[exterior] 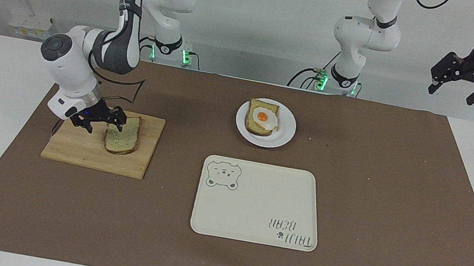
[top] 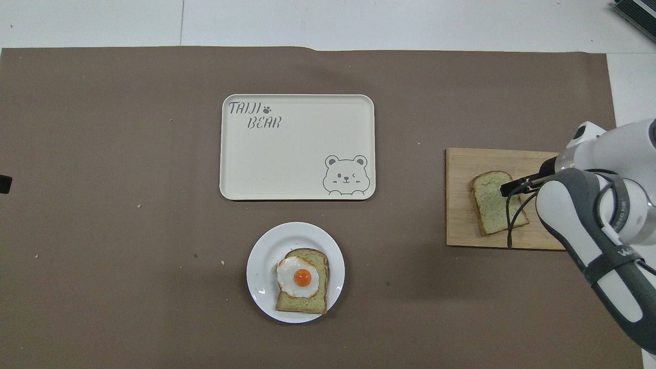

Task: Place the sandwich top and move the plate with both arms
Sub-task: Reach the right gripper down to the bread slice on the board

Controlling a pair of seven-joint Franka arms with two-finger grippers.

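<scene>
The sandwich top (exterior: 124,138) lies flat on a wooden cutting board (exterior: 83,149) toward the right arm's end of the table; it also shows in the overhead view (top: 493,205). My right gripper (exterior: 104,123) is open and low over the board, at the slice's edge; I cannot tell if it touches the bread. In the overhead view the arm covers a small part of it. The white plate (exterior: 284,136) holds an egg-topped bread slice (exterior: 262,119) near the robots at mid-table. My left gripper (exterior: 471,89) is open and waits high beside the left arm's end of the table.
A cream tray with a bear drawing (exterior: 253,204) lies farther from the robots than the plate (top: 261,256); it also shows in the overhead view (top: 287,159). A brown mat (exterior: 399,205) covers the table. The board (top: 461,225) has bare wood around the slice.
</scene>
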